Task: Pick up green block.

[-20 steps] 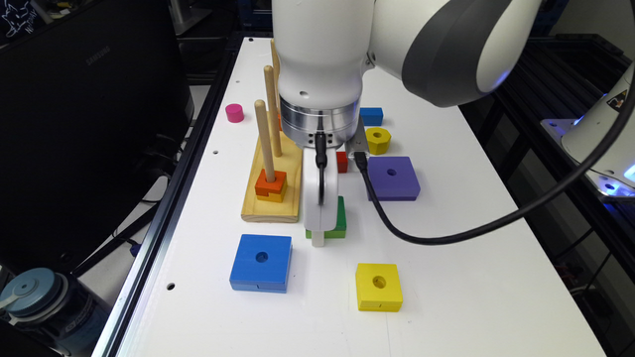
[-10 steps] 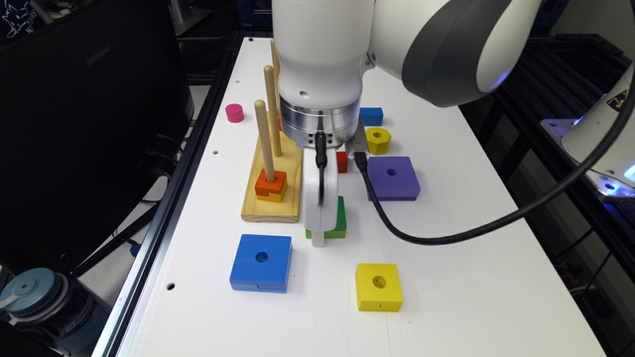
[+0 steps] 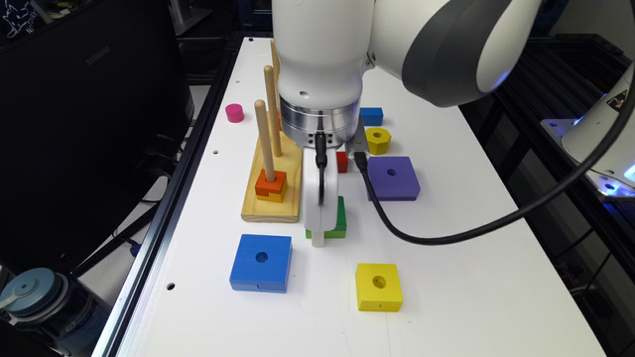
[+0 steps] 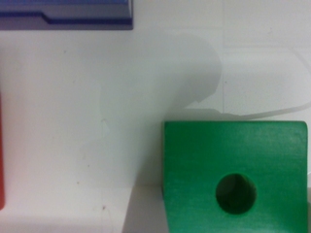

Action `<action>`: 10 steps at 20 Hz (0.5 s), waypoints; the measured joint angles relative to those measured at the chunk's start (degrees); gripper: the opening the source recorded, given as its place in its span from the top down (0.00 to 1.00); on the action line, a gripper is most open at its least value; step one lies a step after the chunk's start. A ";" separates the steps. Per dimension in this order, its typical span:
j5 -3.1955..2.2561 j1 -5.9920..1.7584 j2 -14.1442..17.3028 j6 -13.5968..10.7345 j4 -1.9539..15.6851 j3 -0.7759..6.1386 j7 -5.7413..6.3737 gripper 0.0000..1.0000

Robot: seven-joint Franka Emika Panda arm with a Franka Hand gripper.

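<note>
Your gripper (image 3: pixel 320 233) stands low over the green block (image 3: pixel 340 218), so as to straddle it for the grasp; whether its fingers are apart or together I cannot tell; the blue block (image 3: pixel 261 261) lies near but apart, so it leaves room

Only clear text: "SAMSUNG" in grey caps on the back of the black monitor (image 3: pixel 99 54), exterior view's left. Small white print on the label of the dark bottle (image 3: pixel 47 310) at the lower corner on that side, too tiny to read; yellow sticker on the white machine (image 3: pixel 607 136) at the exterior view's right, symbol not legible.
</note>
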 joint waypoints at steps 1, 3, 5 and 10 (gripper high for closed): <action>0.00 0.00 0.00 0.00 0.00 0.00 0.00 1.00; 0.00 -0.03 0.00 0.00 0.00 0.03 0.00 1.00; 0.00 -0.12 0.00 0.01 -0.01 0.11 -0.01 1.00; 0.20 -0.30 -0.93 -0.28 -0.07 0.51 -0.02 1.00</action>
